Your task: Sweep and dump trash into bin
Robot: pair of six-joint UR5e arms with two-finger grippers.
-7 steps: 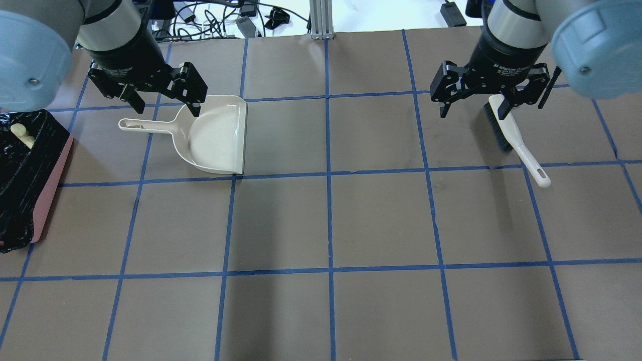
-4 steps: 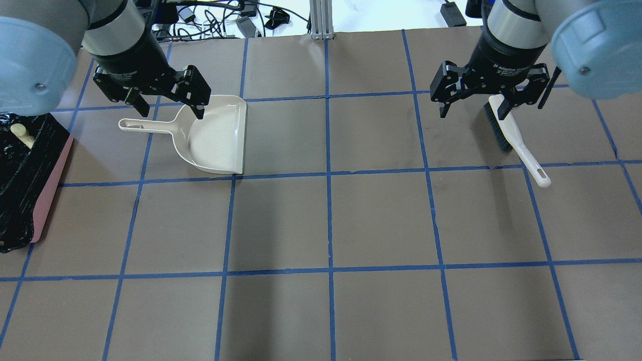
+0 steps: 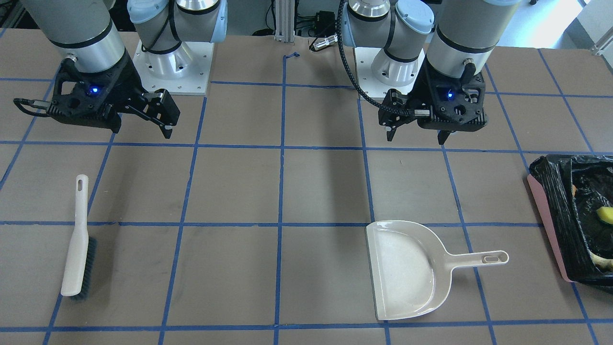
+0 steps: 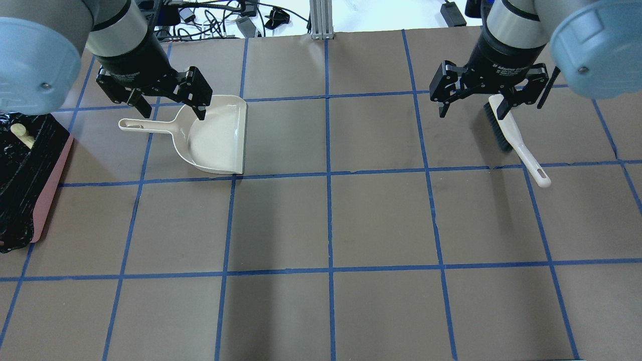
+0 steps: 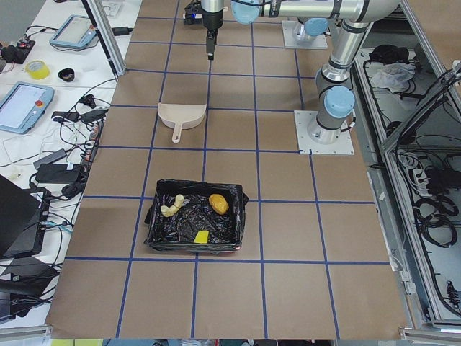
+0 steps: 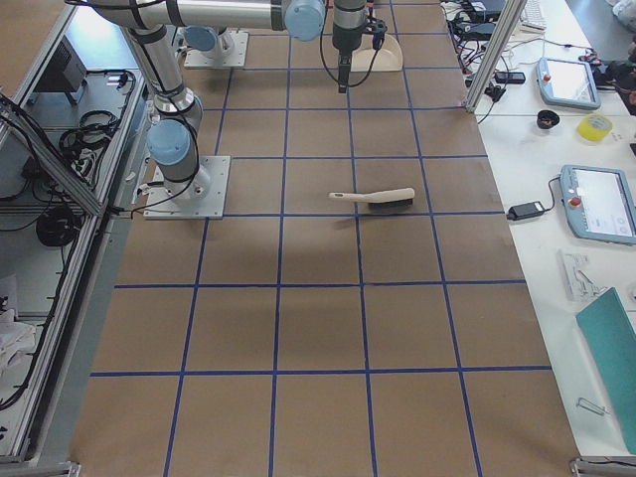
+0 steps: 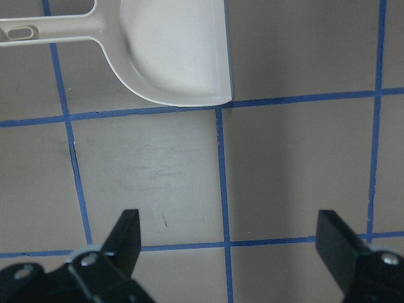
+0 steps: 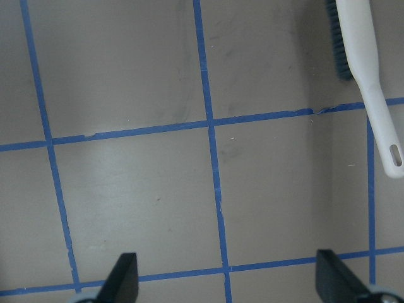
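Note:
The bin [image 4: 52, 185] stands at the table's left edge, pink-walled with a black liner. In the exterior left view the bin [image 5: 191, 247] holds the orange-brown lump [image 5: 218, 204], the cream crescent [image 5: 171, 207] and the yellow wedge [image 5: 202, 236]. The beige dustpan [image 4: 215, 134] lies empty on the table. My left gripper [image 4: 173, 113] is open and empty above the dustpan's neck. The brush [image 4: 511, 133] lies flat on the right. My right gripper [image 4: 473, 114] is open and empty above the brush's head end.
The brown table [image 4: 331, 220] is marked with a blue tape grid. Cables and an aluminium post [image 4: 321, 20] lie beyond its far edge. In the front-facing view the bin [image 3: 548, 229] sits at the right edge, beside the dustpan [image 3: 407, 268].
My left gripper has hardly moved in the overhead view, still open above the dustpan. My right gripper has hardly moved. The dustpan and the brush lie where they were.

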